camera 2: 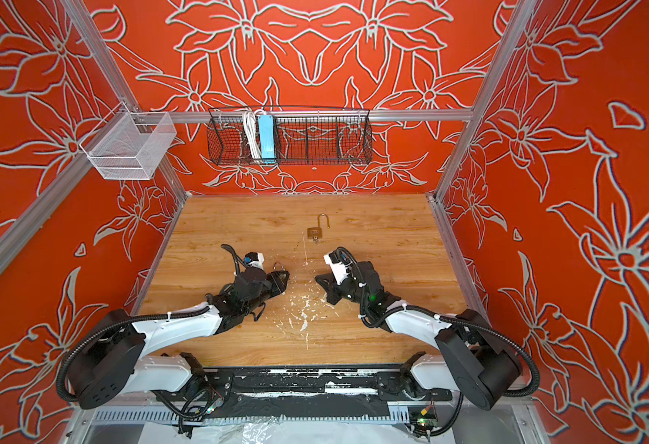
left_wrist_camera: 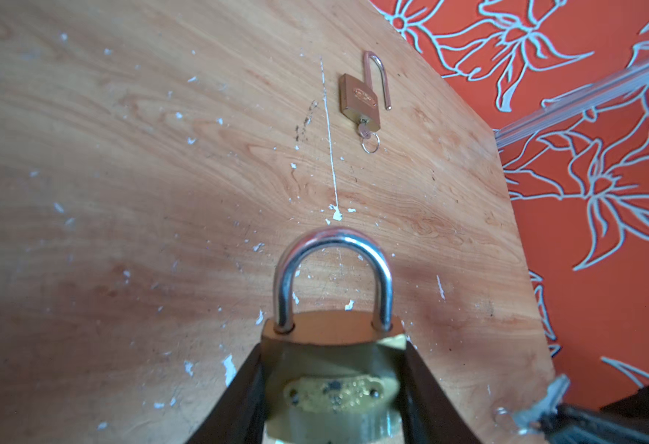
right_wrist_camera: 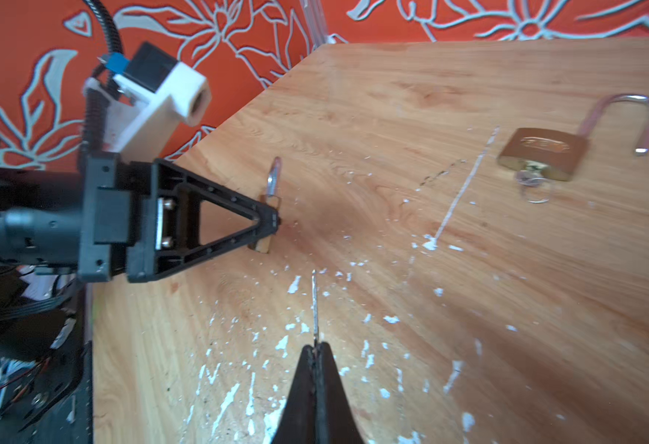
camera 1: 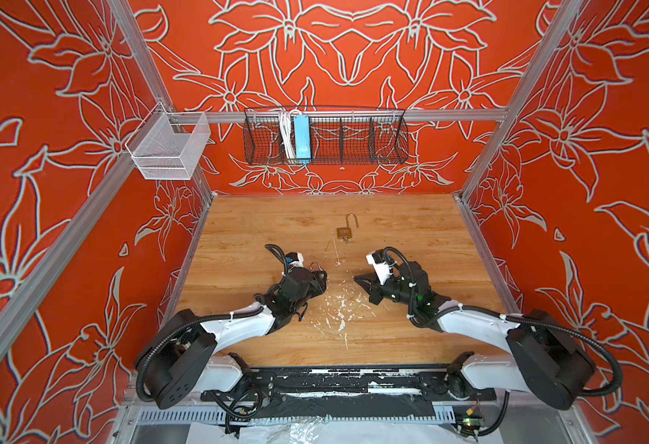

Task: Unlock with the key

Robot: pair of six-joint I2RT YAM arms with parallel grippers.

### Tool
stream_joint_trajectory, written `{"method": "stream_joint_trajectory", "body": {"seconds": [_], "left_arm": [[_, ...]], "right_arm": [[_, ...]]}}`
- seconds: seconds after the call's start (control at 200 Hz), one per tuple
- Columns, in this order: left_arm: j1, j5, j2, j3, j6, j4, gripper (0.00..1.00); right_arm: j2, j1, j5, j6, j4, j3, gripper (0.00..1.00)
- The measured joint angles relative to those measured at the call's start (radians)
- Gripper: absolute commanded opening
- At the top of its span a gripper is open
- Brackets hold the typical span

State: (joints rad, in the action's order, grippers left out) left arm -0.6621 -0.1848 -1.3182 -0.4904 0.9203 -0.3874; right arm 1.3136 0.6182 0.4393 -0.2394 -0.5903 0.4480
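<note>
Left gripper (camera 1: 322, 280) half-spread in a clamp, right gripper (camera 1: 357, 280) pinched tight, tips inward

walls (camera 1: 603, 115): orange-red, pale grey outlined flower pattern. table (camera 1: 411, 230): light wood grain, flecked with white specks and one white streak. held padlock (left_wrist_camera: 334, 369) brass-yellow, shackle (left_wrist_camera: 334, 236) silver; lying padlock (camera 1: 344, 231) bronze-gold; key (left_wrist_camera: 544, 399) silver; wire basket (camera 1: 353, 146) black, power strip (camera 1: 301, 138) light blue, mesh basket (camera 1: 169, 150) white.

Padlock (left_wrist_camera: 330, 365) bottom beyond picture edge
</note>
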Motion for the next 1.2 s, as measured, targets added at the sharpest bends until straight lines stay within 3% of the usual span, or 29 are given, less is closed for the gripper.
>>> {"method": "stream_joint_trajectory", "body": {"seconds": [0.27, 0.796, 1.201], "left_arm": [[0.000, -0.014, 0.023, 0.042, 0.120, -0.133, 0.00], [0.000, 0.053, -0.040, 0.034, 0.182, -0.214, 0.00], [0.000, 0.071, -0.043, 0.034, 0.203, -0.241, 0.00]], "right_arm": [[0.050, 0.014, 0.045, -0.001, -0.001, 0.045, 0.00], [0.206, 0.085, 0.100, -0.009, 0.002, 0.137, 0.00], [0.212, 0.089, 0.067, -0.008, 0.020, 0.148, 0.00]]}}
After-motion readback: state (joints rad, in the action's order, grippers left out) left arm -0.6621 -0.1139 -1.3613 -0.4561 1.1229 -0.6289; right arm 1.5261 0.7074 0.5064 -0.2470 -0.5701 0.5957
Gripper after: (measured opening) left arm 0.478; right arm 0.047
